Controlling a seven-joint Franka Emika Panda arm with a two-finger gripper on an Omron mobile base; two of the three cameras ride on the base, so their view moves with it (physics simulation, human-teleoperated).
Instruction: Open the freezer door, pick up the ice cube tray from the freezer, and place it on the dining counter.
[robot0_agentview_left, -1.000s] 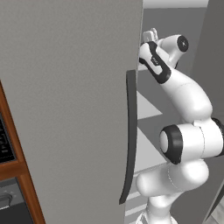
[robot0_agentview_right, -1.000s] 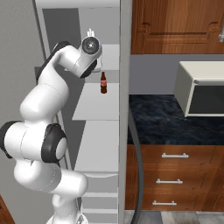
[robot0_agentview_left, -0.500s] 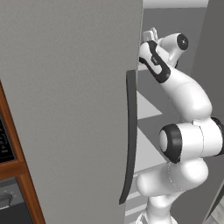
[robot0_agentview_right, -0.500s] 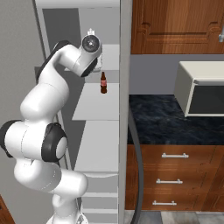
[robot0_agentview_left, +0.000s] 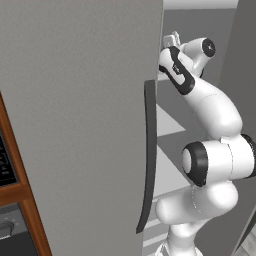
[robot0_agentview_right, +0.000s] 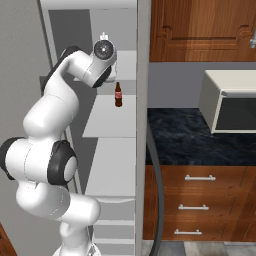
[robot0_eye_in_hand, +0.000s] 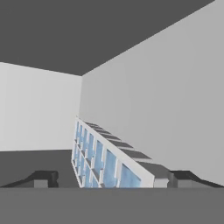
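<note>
1. While the tall flat matte grey freezer door (robot0_agentview_left: 75, 125) stands swung open at the left of the left base view, its long, slightly curved dark grey bar handle (robot0_agentview_left: 148, 160) runs down its near edge, and a wood-framed cabinet edge (robot0_agentview_left: 20, 200) shows at far left.
2. Just right of that door, the white arm reaches up into the tall grey freezer (robot0_agentview_right: 107, 120), wrist high near the upper shelf.
3. Over in the hand view, the two-finger gripper (robot0_eye_in_hand: 109, 178) has its dark fingertips (robot0_eye_in_hand: 43, 177) spread wide apart, open, one on each side of the small pale blue-white plastic ice cube tray (robot0_eye_in_hand: 103, 159).
4. That tray lies between the tips on the pale grey shelf, its two rows of square cells running away toward the grey back wall; whether the tips touch it, I cannot tell.
5. Further right, in the right base view, a small dark brown bottle (robot0_agentview_right: 118, 95) stands upright on a pale shelf (robot0_agentview_right: 110, 117) inside the freezer.
6. Rightmost, a black marbled stone worktop (robot0_agentview_right: 190, 140) carries a pale boxy microwave (robot0_agentview_right: 230, 107), above brown wooden drawers (robot0_agentview_right: 200, 205).
</note>
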